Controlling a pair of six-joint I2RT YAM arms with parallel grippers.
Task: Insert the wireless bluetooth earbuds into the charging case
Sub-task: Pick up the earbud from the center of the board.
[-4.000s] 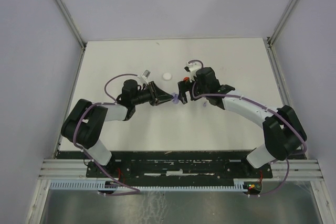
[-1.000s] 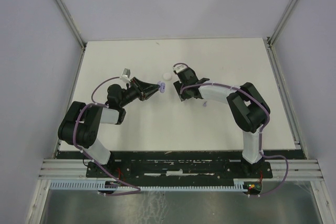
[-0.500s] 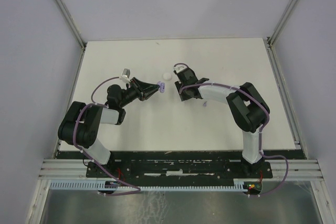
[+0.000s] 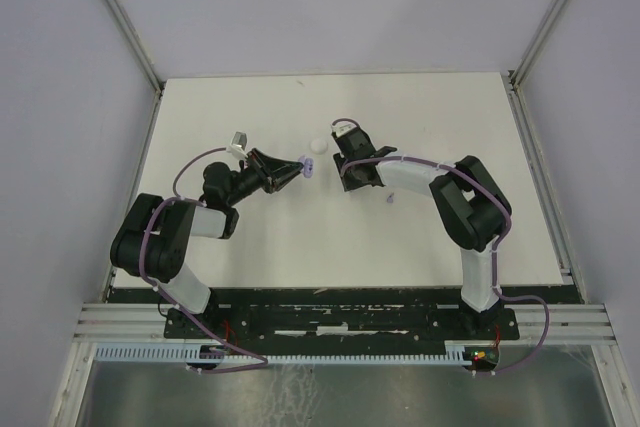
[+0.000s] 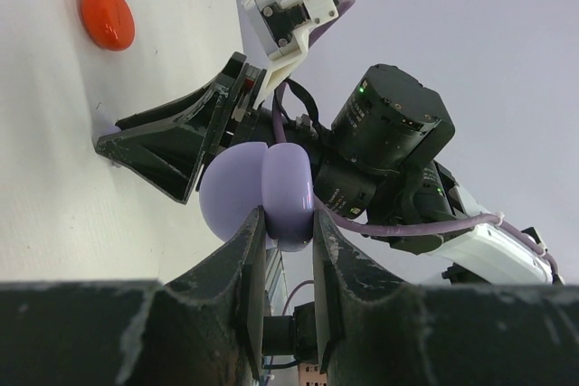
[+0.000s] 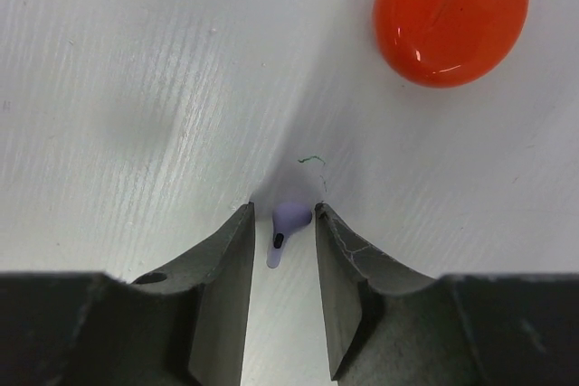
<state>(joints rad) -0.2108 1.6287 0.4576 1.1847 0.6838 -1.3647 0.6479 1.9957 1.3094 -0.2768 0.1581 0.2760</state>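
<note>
Pale purple earbud (image 6: 289, 221) lies on the white tabletop (image 6: 136, 88), head up and stem pointing toward the right wrist camera, with a small dark mark on the stem. The right gripper (image 6: 282, 211) is down at the surface and straddles it, its jaws drawn in narrow. The finger on the right of that view is at or almost at the head of the earbud, while a thin strip of tabletop shows between the earbud and the other finger, so the jaws are not clamped on it. A glossy red disc (image 6: 450, 14) lies near, beyond the fingertips and to the right in that view, apart from the earbud.

The left gripper (image 5: 279, 223) is closed tight on the charging case (image 5: 271, 187), a pale purple rounded shell that shows two lobes with a seam between them. It holds the case off the tabletop. From above, the case sits at the tip of the left gripper, just beside the right gripper and between the two arms.

A white disc (image 4: 320, 144) lies on the tabletop just beyond the two grippers. A small pale purple bit (image 4: 391, 197) lies beside the right arm, too small to tell more
</note>
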